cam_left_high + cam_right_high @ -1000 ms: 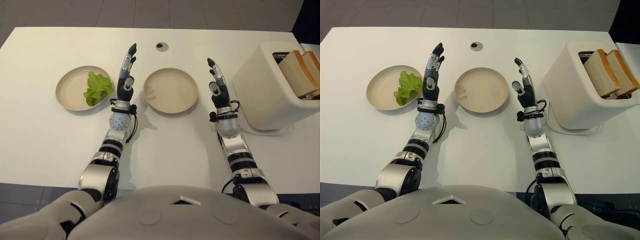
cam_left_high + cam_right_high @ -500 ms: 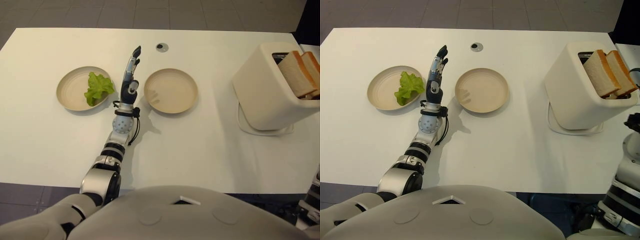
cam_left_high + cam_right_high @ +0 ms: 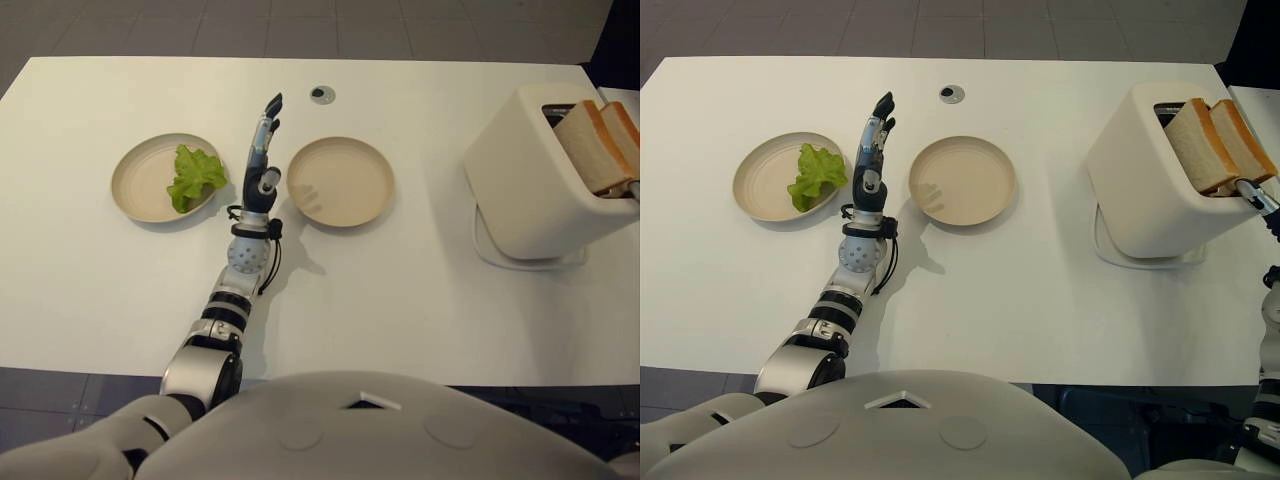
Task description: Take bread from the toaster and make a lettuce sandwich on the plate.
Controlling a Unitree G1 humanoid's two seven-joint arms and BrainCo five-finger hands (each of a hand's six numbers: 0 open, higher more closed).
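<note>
Tipping worries me most: on the surface (image 3: 420, 300) the toaster (image 3: 1140, 170) could rock if my right hand (image 3: 1252, 192), open or closed I cannot tell, drags the bread (image 3: 1200, 145) standing in its slots sideways. My left hand (image 3: 262, 165) is open between plate (image 3: 970, 175) and lettuce (image 3: 818, 175).

One table (image 3: 400, 290) carries it all. Two round beige plates sit on it, the left plate (image 3: 138, 185) and the middle plate (image 3: 345, 185). There is one leaf of lettuce (image 3: 195, 177) and one white toaster (image 3: 520, 190). Two slices of bread stand in the toaster, the left slice (image 3: 590, 148) and the right slice (image 3: 623, 122). One small round fitting (image 3: 322, 95) is set in the table.
</note>
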